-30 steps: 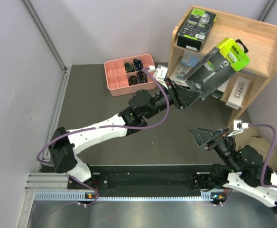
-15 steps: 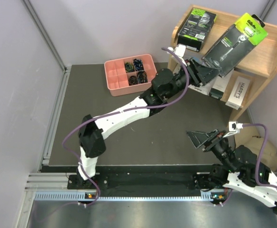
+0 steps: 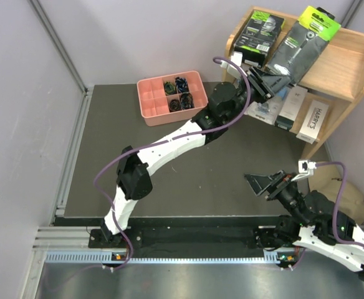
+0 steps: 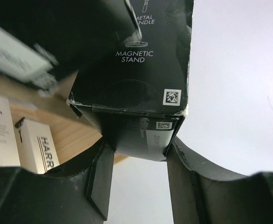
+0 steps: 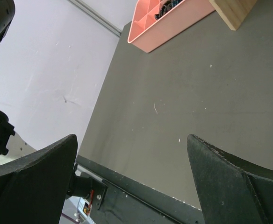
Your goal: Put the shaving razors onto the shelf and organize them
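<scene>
Top external view: The left arm reaches to the far right. The left gripper (image 3: 267, 80) pinches the near end of the held black box (image 3: 297, 43). This box lies tilted over the top tier of the shelf (image 3: 351, 62), lime-green end farthest away. Whether it touches the wood cannot be told. The second black box (image 3: 258, 32) lies on the same tier, just left of it. On the lower tier, 2 white boxes (image 3: 311, 121) stand side by side. A blister pack (image 3: 261, 110) sits left of them, partly hidden behind the gripper. The pink tray (image 3: 169, 99) sits on the table (image 3: 169, 168) left of the shelf. The right gripper (image 3: 264, 184) hovers at the near right, fingers spread, holding nothing.

Left wrist view: Both fingers (image 4: 98, 179) press against the sides of the held black box's bottom end, which fills the gap between them. The white boxes and shelf wood show at the lower left.

Right wrist view: The 2 fingers (image 5: 33, 179) stand wide apart over bare table. The pink tray and 1 corner of the shelf show at the far edge.
</scene>
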Controlling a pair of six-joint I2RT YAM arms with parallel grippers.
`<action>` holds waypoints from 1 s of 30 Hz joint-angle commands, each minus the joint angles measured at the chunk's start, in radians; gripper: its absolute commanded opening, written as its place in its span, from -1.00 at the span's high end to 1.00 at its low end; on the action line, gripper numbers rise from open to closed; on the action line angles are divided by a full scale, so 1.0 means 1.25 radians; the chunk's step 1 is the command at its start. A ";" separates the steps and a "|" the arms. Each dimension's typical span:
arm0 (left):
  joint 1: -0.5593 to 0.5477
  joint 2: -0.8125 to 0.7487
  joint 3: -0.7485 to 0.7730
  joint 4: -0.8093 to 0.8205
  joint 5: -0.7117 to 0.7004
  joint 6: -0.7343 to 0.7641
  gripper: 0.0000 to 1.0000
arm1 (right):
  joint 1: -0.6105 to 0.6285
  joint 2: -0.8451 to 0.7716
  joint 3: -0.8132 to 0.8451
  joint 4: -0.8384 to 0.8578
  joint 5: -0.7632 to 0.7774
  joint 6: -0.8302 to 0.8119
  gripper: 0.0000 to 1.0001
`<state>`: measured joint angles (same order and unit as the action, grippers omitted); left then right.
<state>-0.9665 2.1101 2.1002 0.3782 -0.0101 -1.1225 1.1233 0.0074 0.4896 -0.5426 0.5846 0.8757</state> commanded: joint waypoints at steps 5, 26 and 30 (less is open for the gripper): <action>0.041 0.016 0.110 0.068 -0.032 -0.056 0.86 | 0.008 -0.061 0.007 -0.002 0.018 0.005 -0.97; 0.041 0.036 0.127 0.088 -0.025 -0.070 -0.28 | 0.007 -0.061 0.011 -0.011 0.023 0.010 -0.98; 0.036 0.034 0.129 0.093 -0.035 -0.059 -0.47 | 0.007 -0.061 0.013 -0.019 0.023 0.010 -0.97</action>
<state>-0.9257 2.1693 2.2089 0.3885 -0.0238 -1.2190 1.1233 0.0074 0.4896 -0.5663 0.6010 0.8860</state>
